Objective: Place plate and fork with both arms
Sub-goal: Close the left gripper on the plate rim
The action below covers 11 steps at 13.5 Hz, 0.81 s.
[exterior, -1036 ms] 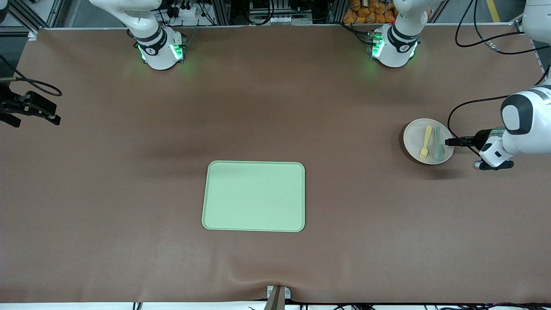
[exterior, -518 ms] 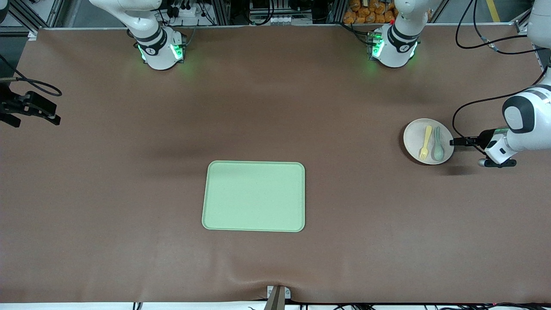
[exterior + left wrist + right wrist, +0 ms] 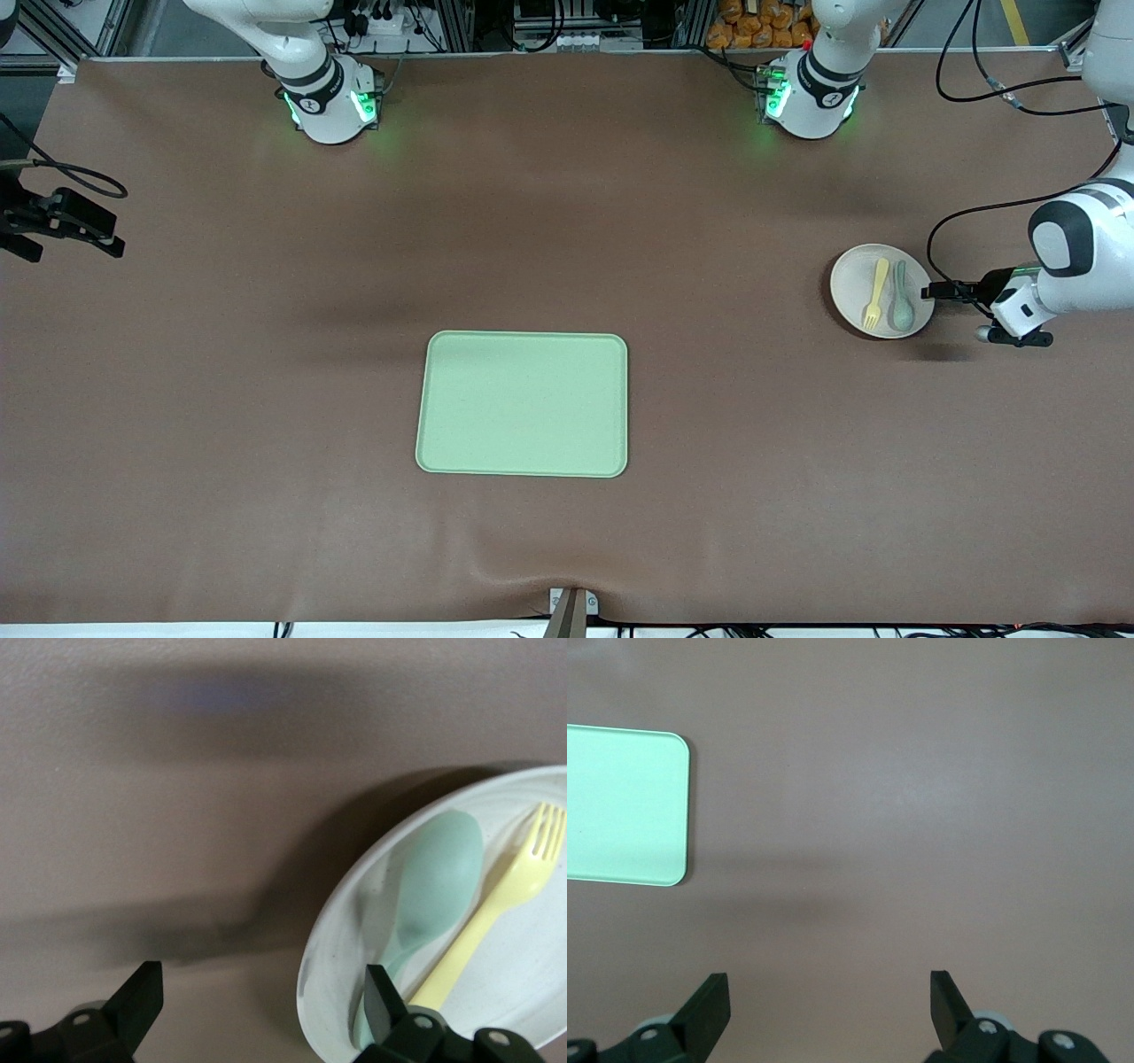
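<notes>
Hovering low at the plate's (image 3: pixel 858 282) rim, the left tool (image 3: pixel 930 291) has its 2 fingers spread wide, one over the plate's edge and one over bare brown surface (image 3: pixel 709 399), holding nothing. On the plate, toward the left arm's end, lie the pale yellow fork (image 3: pixel 875 293) and a grey-green spoon (image 3: pixel 901 298) side by side. The right tool (image 3: pixel 828 1005), also spread and empty, waits over the surface at the right arm's end. A light green tray (image 3: pixel 523 404) sits mid-surface, nearer the front camera.

robot lab: aluminium framing (image 3: pixel 80 27), cables (image 3: pixel 1001 89)
</notes>
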Each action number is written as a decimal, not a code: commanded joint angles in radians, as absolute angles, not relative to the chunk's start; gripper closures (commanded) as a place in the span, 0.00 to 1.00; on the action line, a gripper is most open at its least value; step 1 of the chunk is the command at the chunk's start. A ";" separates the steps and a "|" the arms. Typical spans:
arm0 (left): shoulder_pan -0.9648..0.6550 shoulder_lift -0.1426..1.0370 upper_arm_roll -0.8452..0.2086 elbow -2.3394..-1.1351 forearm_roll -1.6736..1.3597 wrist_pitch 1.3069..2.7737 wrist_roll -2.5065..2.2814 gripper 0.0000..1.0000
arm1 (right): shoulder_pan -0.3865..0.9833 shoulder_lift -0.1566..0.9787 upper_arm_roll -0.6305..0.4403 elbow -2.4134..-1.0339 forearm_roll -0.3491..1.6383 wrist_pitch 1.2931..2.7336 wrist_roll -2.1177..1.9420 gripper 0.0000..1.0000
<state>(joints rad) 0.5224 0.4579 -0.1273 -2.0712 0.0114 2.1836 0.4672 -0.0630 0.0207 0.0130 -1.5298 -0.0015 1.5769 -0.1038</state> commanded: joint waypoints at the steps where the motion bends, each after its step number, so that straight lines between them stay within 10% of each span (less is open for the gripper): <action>1: 0.526 0.460 -0.135 -2.075 0.014 2.198 0.494 0.00 | -0.066 0.026 0.014 -1.514 -0.008 1.566 -0.110 0.00; 9: 0.522 0.476 -0.138 -2.075 0.012 2.198 0.494 0.00 | -0.067 0.026 0.014 -1.514 -0.008 1.562 -0.112 0.00; 10: 0.522 0.476 -0.140 -2.075 0.005 2.198 0.494 0.09 | -0.067 0.026 0.014 -1.514 -0.008 1.562 -0.112 0.00; 11: 0.522 0.476 -0.149 -2.075 0.002 2.198 0.494 0.53 | -0.067 0.026 0.014 -1.514 -0.008 1.562 -0.112 0.00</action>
<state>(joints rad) 0.5208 0.4770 -0.1379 -2.0716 0.0114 2.1850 0.4800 -0.0631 0.0210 0.0129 -1.5298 -0.0015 1.5768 -0.1038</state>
